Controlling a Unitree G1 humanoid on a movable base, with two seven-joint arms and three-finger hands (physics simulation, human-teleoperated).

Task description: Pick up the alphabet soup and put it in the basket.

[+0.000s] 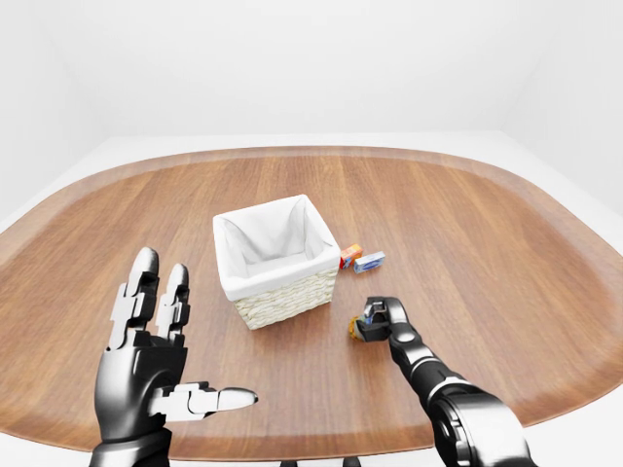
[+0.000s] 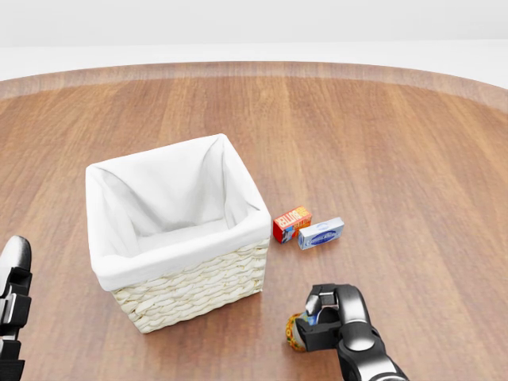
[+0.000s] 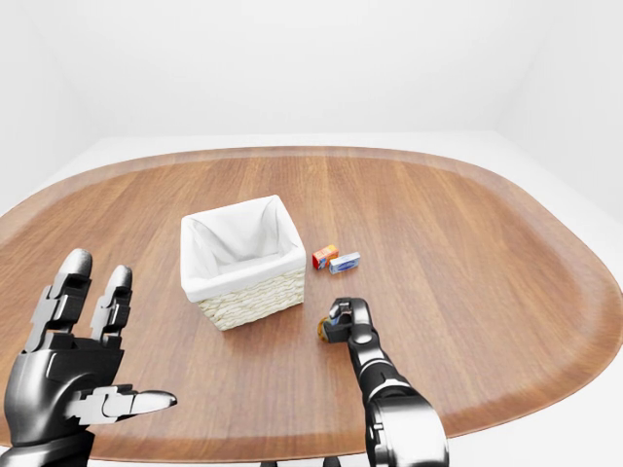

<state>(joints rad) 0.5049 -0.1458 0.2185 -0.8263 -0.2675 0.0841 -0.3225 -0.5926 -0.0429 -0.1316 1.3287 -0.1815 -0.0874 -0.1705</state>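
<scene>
The alphabet soup can (image 2: 297,332) shows its orange-brown side, tilted, just left of my right hand at the bottom of the head view. My right hand (image 2: 319,320) has its dark fingers curled round the can; most of the can is hidden behind them. The wicker basket (image 2: 190,279) with a white cloth liner stands to the upper left of the can, a short gap away. My left hand (image 1: 161,362) hovers open at the lower left of the left-eye view, fingers spread, holding nothing.
A small red-orange box (image 2: 291,223) and a blue-white box (image 2: 321,233) lie side by side just right of the basket, above my right hand. The round wooden table (image 1: 467,224) ends in a curved edge, with white floor beyond it.
</scene>
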